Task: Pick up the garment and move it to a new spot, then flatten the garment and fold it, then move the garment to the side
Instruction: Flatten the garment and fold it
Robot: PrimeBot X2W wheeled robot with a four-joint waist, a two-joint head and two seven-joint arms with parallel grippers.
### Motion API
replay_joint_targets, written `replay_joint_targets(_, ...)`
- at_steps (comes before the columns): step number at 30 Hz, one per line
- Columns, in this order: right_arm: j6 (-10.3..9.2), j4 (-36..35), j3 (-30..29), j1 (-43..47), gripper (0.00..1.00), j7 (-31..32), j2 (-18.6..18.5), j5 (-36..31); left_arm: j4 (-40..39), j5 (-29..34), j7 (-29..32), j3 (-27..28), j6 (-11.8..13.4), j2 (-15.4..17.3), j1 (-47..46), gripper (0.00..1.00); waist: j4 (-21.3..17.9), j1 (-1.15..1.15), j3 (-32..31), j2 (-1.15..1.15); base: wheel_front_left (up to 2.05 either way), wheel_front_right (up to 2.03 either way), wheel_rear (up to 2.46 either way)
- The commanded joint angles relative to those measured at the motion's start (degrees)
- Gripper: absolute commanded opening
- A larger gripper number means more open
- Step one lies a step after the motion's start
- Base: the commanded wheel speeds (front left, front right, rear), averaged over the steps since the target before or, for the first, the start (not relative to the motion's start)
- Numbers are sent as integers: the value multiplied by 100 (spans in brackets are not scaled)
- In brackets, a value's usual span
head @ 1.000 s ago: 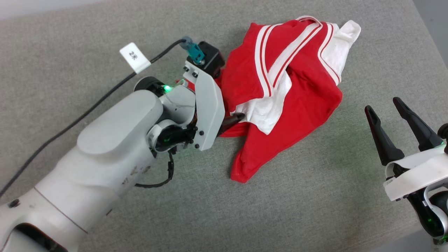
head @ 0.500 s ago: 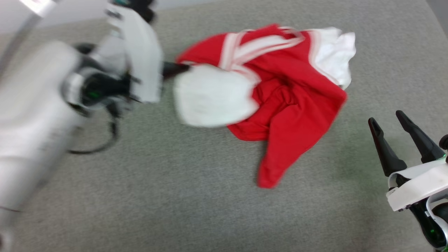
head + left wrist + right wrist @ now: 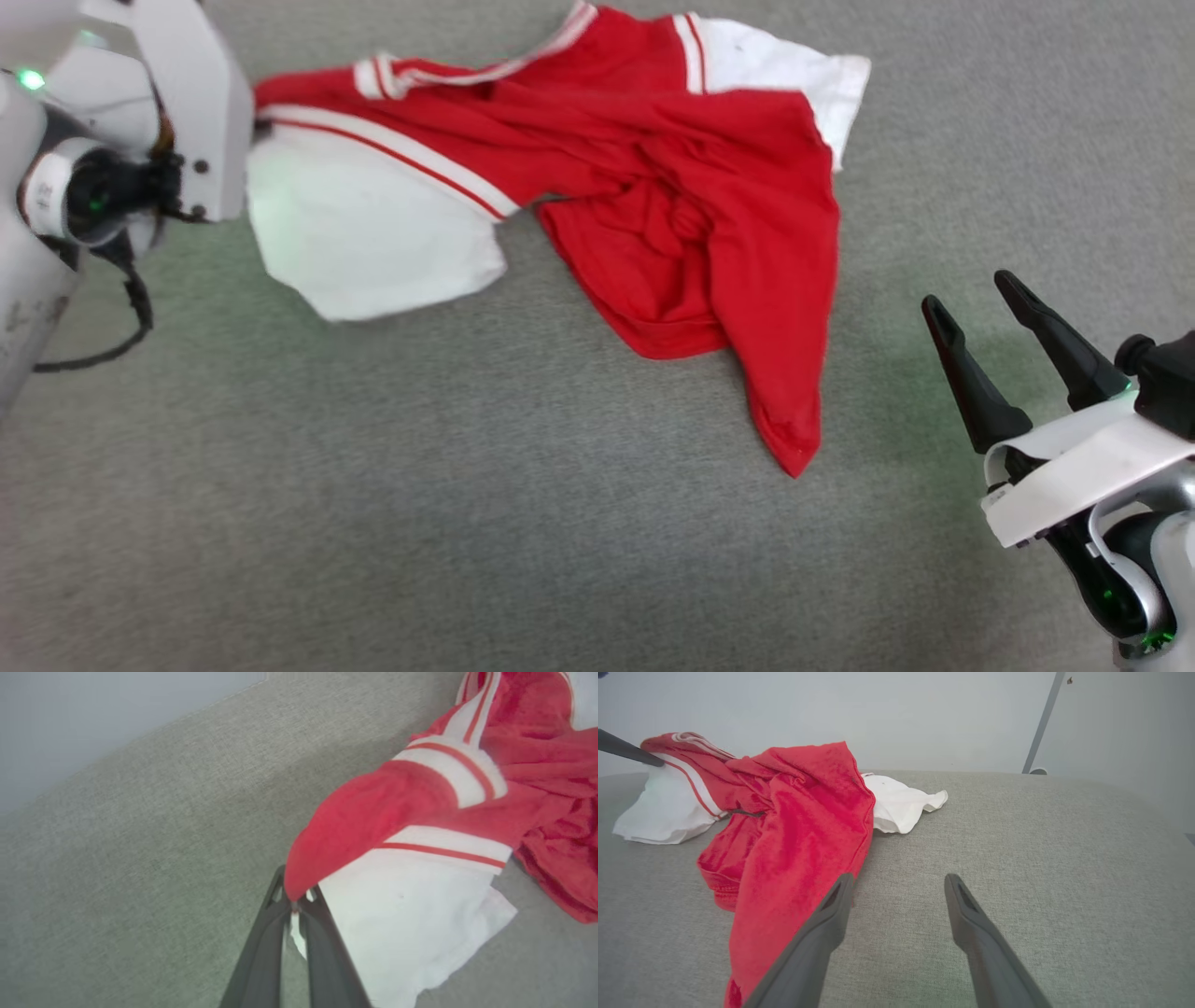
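The garment [image 3: 672, 187], red with white panels and stripe trim, lies stretched and rumpled across the grey cloth surface. Its left end is lifted and drawn out leftward. In the left wrist view my left gripper [image 3: 294, 897] is shut on a red edge of the garment [image 3: 373, 812], with a white panel hanging below. The left wrist housing [image 3: 187, 112] sits at the upper left of the head view, against the garment's end. My right gripper [image 3: 971, 294] stands open and holds nothing, to the right of the garment's lowest red tip. Its fingers frame bare surface beside the garment [image 3: 803, 812].
The grey fabric surface [image 3: 467, 513] spreads wide in front of and to the right of the garment. A pale wall [image 3: 93, 714] rises behind its far edge. A black cable loop [image 3: 112, 345] hangs under my left wrist. A thin pole [image 3: 1041, 723] stands at the back right.
My left gripper has shut on the garment's left edge and pulled it leftward, drawing the bunched heap out long. The head view has shifted. The right gripper has stayed open.
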Motion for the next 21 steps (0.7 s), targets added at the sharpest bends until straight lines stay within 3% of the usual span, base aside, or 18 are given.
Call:
replay_joint_targets(1,-5,37,44,-95,100,-54,22,26,279,239,-345,-42,-115,-49,-112,0,-266,0,270,0,0,0,0)
replay_joint_targets(5,-6,134,84,-125,100,-132,-15,46,861,475,-812,-143,-306,-158,-59,2,-324,0,334,0,0,0,0)
replay_joint_targets(6,-5,151,82,-121,100,-146,-21,49,980,505,-896,-159,-355,-182,-62,14,-317,0,335,0,0,0,0)
replay_joint_targets(7,-5,168,68,-116,100,-144,-22,46,1106,516,-971,-167,-388,-223,-59,19,-300,0,331,0,0,0,0)
replay_joint_targets(8,-5,181,58,-117,100,-137,-24,45,1210,500,-1054,-161,-432,-271,-52,34,-273,0,320,0,0,0,0)
replay_joint_targets(9,-6,206,56,-129,100,-124,-39,53,1322,503,-1143,-155,-449,-317,-53,85,-236,0,297,0,0,0,0)
replay_joint_targets(10,-5,221,71,-146,100,-114,-57,59,1414,501,-1206,-162,-480,-361,-45,100,-196,0,265,0,0,0,0)
replay_joint_targets(16,-6,272,47,-157,100,17,-274,78,1617,211,-1795,7,-634,-583,169,100,159,0,-111,0,0,0,0)
replay_joint_targets(21,-5,217,-88,-20,100,216,-516,122,1268,-49,-2815,251,-671,-596,759,100,564,0,-521,0,0,0,0)
